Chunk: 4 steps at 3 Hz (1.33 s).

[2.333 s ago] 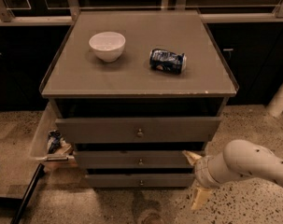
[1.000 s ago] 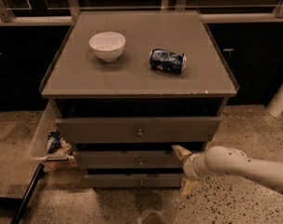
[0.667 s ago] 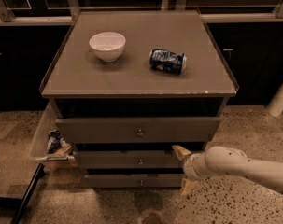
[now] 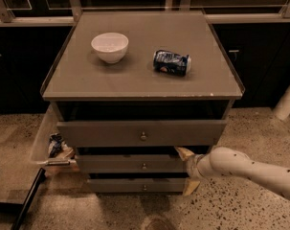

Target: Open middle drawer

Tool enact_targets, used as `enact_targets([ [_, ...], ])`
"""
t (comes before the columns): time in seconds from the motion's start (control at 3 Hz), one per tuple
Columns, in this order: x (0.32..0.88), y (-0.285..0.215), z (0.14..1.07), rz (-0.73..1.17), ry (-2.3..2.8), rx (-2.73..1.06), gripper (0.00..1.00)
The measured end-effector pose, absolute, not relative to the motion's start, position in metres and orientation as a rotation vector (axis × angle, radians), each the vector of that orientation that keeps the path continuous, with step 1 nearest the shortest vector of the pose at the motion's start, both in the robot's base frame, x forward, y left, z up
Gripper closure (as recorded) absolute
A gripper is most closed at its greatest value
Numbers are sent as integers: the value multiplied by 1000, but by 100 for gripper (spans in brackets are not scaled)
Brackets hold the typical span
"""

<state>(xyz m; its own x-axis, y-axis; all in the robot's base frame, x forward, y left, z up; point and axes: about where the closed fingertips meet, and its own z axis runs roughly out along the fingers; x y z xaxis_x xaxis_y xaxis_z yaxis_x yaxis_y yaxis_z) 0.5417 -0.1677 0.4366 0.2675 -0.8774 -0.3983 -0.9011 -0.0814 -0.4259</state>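
The middle drawer (image 4: 135, 164) is a grey front with a small round brass knob (image 4: 144, 166), under the taller top drawer (image 4: 140, 132), which stands pulled out a little. My gripper (image 4: 187, 170) is at the right end of the middle drawer's front, reaching in from the right on a white arm (image 4: 250, 169). It is open, with one finger (image 4: 184, 153) at the drawer's upper edge and the other (image 4: 190, 188) lower, beside the bottom drawer (image 4: 135, 186). It holds nothing.
A white bowl (image 4: 109, 46) and a blue can (image 4: 172, 63) lying on its side rest on the cabinet top (image 4: 135, 83). A clear bin (image 4: 52, 145) with clutter hangs at the cabinet's left side. A white post (image 4: 288, 99) stands at the right. The floor is speckled stone.
My gripper has moved left from out on the right to the right end of the middle drawer's front. The drawers have not moved.
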Motion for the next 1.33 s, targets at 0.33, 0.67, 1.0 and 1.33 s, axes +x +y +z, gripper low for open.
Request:
enact_targets([
  [0.33,552,-171,429,64,1575,-1939,0],
  [0.67,561,-172,422,89,1561,-1936,0],
  [1.0,571,-174,409,112,1588,-1933,0],
  [1.33,580,-175,396,150,1633,-1928,0],
])
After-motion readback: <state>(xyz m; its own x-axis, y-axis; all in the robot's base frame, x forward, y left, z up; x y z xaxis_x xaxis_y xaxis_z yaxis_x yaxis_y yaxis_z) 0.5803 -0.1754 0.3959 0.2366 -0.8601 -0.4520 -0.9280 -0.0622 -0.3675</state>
